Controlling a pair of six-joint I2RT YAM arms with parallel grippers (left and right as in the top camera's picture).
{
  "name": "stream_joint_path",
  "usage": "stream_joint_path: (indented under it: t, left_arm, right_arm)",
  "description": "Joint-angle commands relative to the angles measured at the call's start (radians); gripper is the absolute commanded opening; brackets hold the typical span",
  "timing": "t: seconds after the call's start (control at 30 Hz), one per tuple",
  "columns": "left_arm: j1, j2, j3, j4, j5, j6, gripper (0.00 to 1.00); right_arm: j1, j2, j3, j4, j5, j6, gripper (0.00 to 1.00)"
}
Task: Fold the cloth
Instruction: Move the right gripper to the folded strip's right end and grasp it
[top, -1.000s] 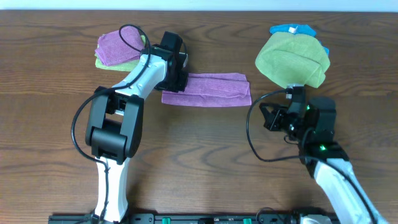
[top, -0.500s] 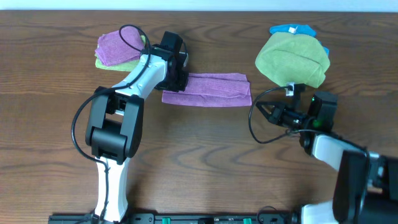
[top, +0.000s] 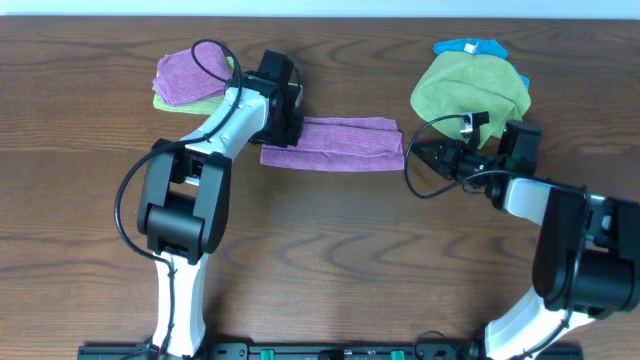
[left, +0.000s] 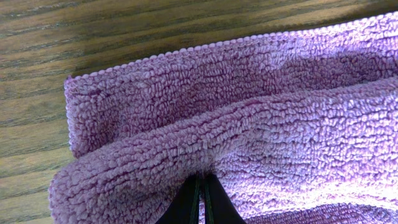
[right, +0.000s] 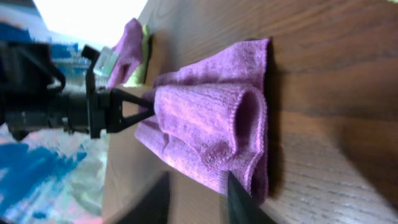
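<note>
L hand (left: 200, 190) pinching 1 folded mauve cloth (top: 345, 143), R hand (top: 416, 157) spread nr its end, 1 olive towel (top: 468, 95)

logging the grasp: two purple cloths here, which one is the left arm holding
The long folded purple cloth mid-table: the left jaws are shut on its end. The other purple cloth lies ungripped on a yellow-green cloth.

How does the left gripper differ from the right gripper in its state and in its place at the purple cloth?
The left gripper is shut, pinching a fold of the cloth at its left end; the right gripper is open and holds nothing. The left gripper touches the cloth, while the right gripper stands at its right end and has not closed on it. Both point at the same folded cloth, from opposite ends.
</note>
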Motion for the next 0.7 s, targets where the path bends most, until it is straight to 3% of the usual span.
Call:
stream_joint_path:
  t: [0.0, 0.07, 0.1, 0.13, 0.37, 0.67]
  left_arm:
    - [-0.003, -0.025, -0.011, 0.0, 0.001, 0.0, 0.06]
    - [-0.003, -0.025, -0.011, 0.001, 0.001, 0.0, 0.06]
    - [-0.003, -0.025, -0.011, 0.002, 0.001, 0.0, 0.06]
    - [-0.003, -0.025, -0.011, 0.004, 0.001, -0.001, 0.06]
    - [-0.003, -0.025, -0.011, 0.018, 0.008, -0.001, 0.06]
    - [-0.003, -0.025, -0.011, 0.022, 0.008, -0.001, 0.06]
  right_arm:
    - [-0.006, 0.021, 0.012, -0.009, 0.002, -0.012, 0.37]
    - [-0.006, 0.023, 0.012, -0.012, 0.014, -0.013, 0.48]
    - [-0.006, 0.023, 0.012, -0.013, 0.016, -0.013, 0.59]
    - [-0.006, 0.024, 0.012, -0.013, 0.016, -0.015, 0.61]
    - [0.006, 0.033, 0.012, -0.033, 0.027, -0.049, 0.67]
    - [0.026, 0.117, 0.013, -0.026, 0.032, -0.049, 0.65]
